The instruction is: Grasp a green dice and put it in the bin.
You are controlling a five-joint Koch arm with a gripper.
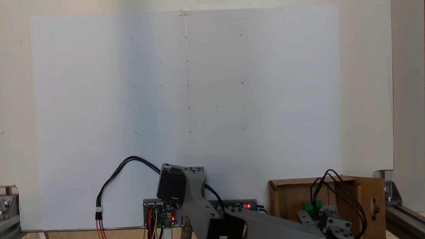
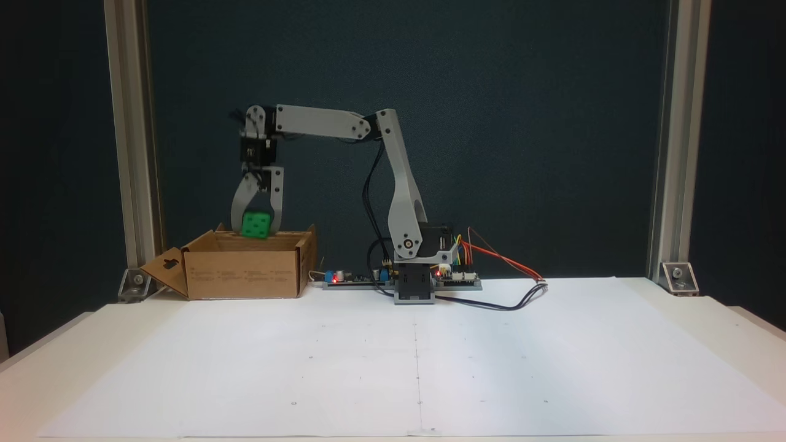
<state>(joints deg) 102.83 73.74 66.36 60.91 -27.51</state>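
Green dice (image 2: 255, 224) sat clamped between the jaws of the gripper (image 2: 256, 230), level with the rim of the bin (image 2: 245, 273) — seemingly over its opening — so release called for parting the jaws squarely, without sideways drift.

Smooth, shiny green plastic on the green dice (image 2: 255, 224), held just above the bin (image 2: 245, 273) of rough brown cardboard. Matt grey plastic on the gripper (image 2: 254, 231) around the dice. Flat white paper sheet (image 2: 417, 362) under the bin, dull silver metal posts (image 2: 130, 141) beside it.
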